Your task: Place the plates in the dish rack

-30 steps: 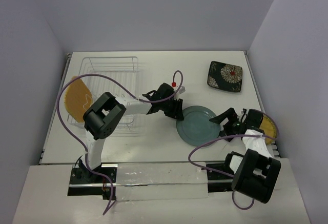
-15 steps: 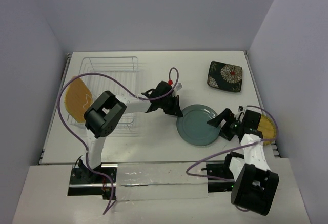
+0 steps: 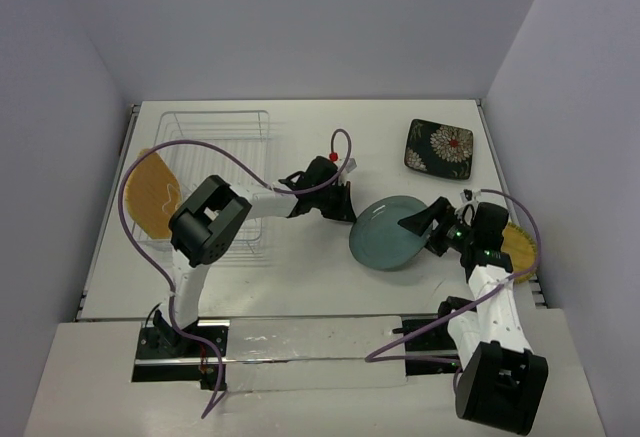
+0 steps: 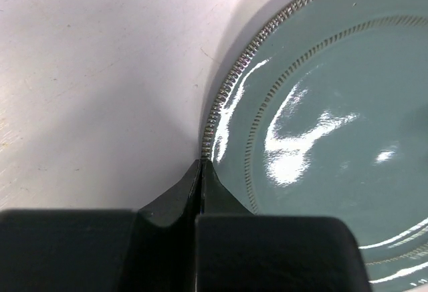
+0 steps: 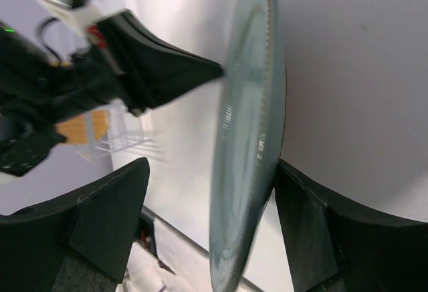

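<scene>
The round teal-grey plate (image 3: pixel 388 235) stands tilted, its right edge raised off the table. My right gripper (image 3: pixel 425 225) is open around that raised edge. In the right wrist view the plate (image 5: pixel 249 125) is edge-on between the fingers (image 5: pixel 107 215), with the right finger against its underside. My left gripper (image 3: pixel 345 207) is shut and empty. Its tips (image 4: pixel 200 166) press on the plate's beaded left rim (image 4: pixel 221 105). The white dish rack (image 3: pixel 220 113) is at the back left, with the woven tan plate (image 3: pixel 150 195) leaning at its left side.
The black floral square plate (image 3: pixel 440 145) lies at the back right. The small yellow-tan plate (image 3: pixel 520 245) lies by the right wall, partly under my right arm. Purple cables loop over both arms. Walls close in the table's left, back and right.
The teal-grey plate lay flat and is now tipped up on its left rim. My right gripper has risen and shifted with its right edge. My left gripper stays against the left rim.
</scene>
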